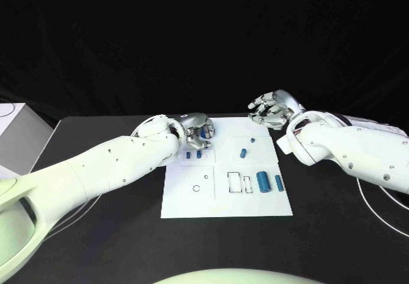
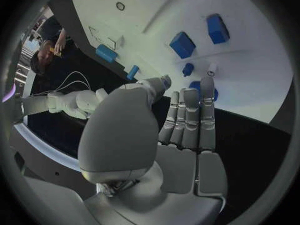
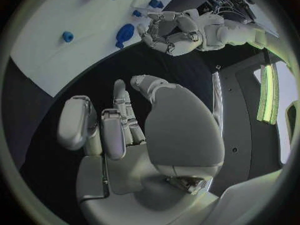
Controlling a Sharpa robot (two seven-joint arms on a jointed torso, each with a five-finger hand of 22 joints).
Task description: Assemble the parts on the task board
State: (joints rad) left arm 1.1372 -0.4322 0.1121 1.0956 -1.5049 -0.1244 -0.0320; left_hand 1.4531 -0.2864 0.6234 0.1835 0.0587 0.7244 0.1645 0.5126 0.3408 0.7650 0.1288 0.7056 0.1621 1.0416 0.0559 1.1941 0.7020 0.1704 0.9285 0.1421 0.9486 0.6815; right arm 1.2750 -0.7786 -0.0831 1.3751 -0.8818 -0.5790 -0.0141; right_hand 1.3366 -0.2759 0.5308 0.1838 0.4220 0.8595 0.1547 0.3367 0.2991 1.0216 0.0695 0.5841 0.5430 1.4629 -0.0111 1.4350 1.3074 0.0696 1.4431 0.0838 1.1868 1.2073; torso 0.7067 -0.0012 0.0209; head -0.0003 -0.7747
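The white task board [image 1: 226, 198] lies in the middle of the black table. My left hand [image 1: 198, 129] hovers over its far left corner, fingers straight and close together [image 2: 190, 115], thumb apart, holding nothing. A blue oval part [image 2: 200, 89] lies on the board just past its fingertips. Two blue blocks [image 1: 193, 155] sit near that hand, also visible as squares [image 2: 182, 44]. Two blue cylinders [image 1: 270, 181] lie at the board's right side, and smaller blue parts [image 1: 243, 154] sit mid-board. My right hand [image 1: 274, 109] is raised beyond the board's far right corner, fingers partly curled and empty [image 3: 119, 120].
A white box [image 1: 17, 127] stands at the table's left edge. A thin cable [image 1: 375, 198] runs across the table at the right. Outlined slots [image 1: 239, 182] and a small ring hole [image 1: 196, 188] mark the board's near half.
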